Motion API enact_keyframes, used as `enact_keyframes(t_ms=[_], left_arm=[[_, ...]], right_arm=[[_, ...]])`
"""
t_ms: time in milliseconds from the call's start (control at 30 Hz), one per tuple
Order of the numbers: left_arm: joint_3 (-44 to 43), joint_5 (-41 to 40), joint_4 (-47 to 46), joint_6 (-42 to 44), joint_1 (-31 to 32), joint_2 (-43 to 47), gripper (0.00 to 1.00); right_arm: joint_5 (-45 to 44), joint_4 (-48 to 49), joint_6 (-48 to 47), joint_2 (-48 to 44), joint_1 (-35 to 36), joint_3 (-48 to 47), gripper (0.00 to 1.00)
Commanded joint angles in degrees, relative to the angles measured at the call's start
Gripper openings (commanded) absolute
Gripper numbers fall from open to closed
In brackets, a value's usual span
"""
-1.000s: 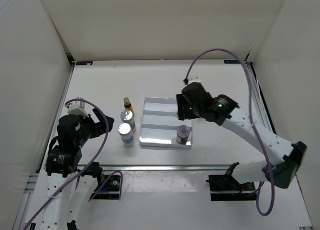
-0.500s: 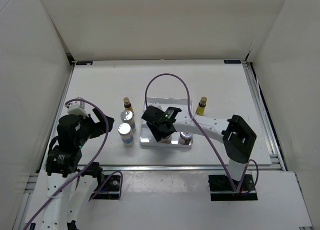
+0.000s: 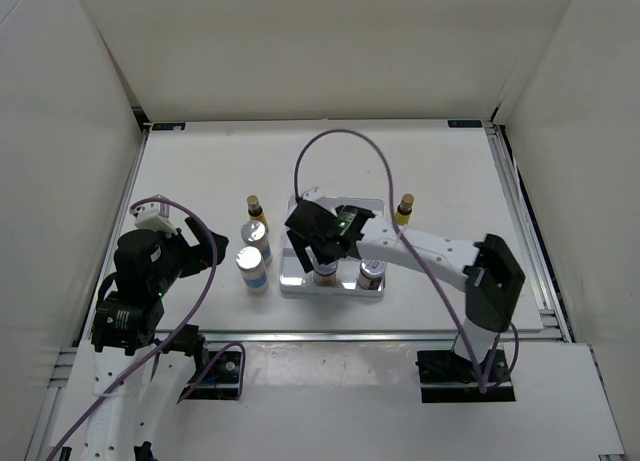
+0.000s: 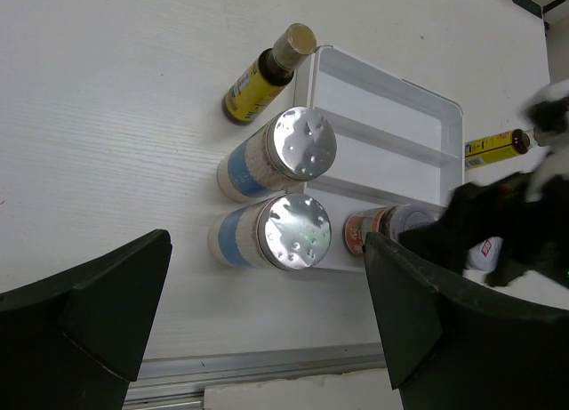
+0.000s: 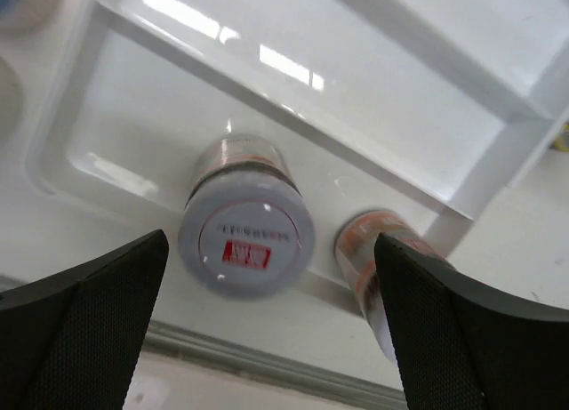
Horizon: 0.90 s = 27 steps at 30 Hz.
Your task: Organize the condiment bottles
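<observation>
In tray [image 5: 373, 54], 2 jars [image 5: 246, 219], right fingers [image 5: 80, 339] above

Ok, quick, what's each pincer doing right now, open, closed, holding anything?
Left pincer: open, holding nothing.
Right pincer: open, above a jar standing in the tray, not gripping it.

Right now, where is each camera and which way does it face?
Top: above and behind, facing down on table, tray, left arm, right arm.
Left wrist: on the left arm, facing down at silver-capped bottles beside the tray; jaws at bottom corners.
Right wrist: low over the tray, facing jars; jaws either side.
Both wrist views share tray and jars.
</observation>
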State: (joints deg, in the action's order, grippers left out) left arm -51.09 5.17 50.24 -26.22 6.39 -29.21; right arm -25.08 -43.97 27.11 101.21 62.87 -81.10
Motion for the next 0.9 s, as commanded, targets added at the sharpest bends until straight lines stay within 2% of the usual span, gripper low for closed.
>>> enact_keyframes(t_ms=[0, 100, 200, 233, 267, 333, 433, 633, 733, 867], left_arm=[[0.1, 0.8, 0.4, -0.2, 0.2, -0.3, 1.0], [0.1, 1.3, 0.4, -0.2, 0.2, -0.3, 1.0], [0.1, 1.3, 0.4, -0.2, 0.2, -0.3, 1.0], [0.1, 1.3, 0.4, -0.2, 0.2, -0.3, 1.0], [0.1, 1.3, 0.4, -0.2, 0.2, -0.3, 1.0], [0.1, 1.3, 0.4, -0.2, 0.2, -0.3, 1.0], [0.1, 1.3, 0.4, -0.2, 0.2, -0.3, 1.0], [0.1, 1.3, 0.4, -0.2, 0.2, -0.8, 1.0], [0.1, 1.3, 0.4, -0.2, 0.2, -0.8, 1.0], [0.1, 1.3, 0.4, -0.2, 0.2, -1.4, 1.0]], right_arm=[[-7.3, -5.8, 1.8, -11.8, -0.6, -8.1, 1.0], [-8.4, -10.3, 1.8, -18.0, -4.3, -10.5, 1.0], [-3.5, -11.1, -0.4, -23.1, -14.4, -9.0, 1.0], [-0.9, -11.1, -1.3, -23.8, -20.5, -7.9, 1.0], [2.5, -11.1, -1.8, -24.3, -23.1, -6.0, 1.0], [3.3, -11.1, -2.9, -24.8, -27.9, -4.0, 1.0], [6.3, -8.2, -4.4, -24.8, -31.7, 0.1, 0.99], [5.8, -0.7, -4.4, -23.7, -35.1, 6.5, 0.97], [6.6, 8.9, -5.7, -25.6, -36.1, 12.0, 0.96], [7.1, 16.3, -5.8, -26.8, -37.6, 17.5, 0.96]])
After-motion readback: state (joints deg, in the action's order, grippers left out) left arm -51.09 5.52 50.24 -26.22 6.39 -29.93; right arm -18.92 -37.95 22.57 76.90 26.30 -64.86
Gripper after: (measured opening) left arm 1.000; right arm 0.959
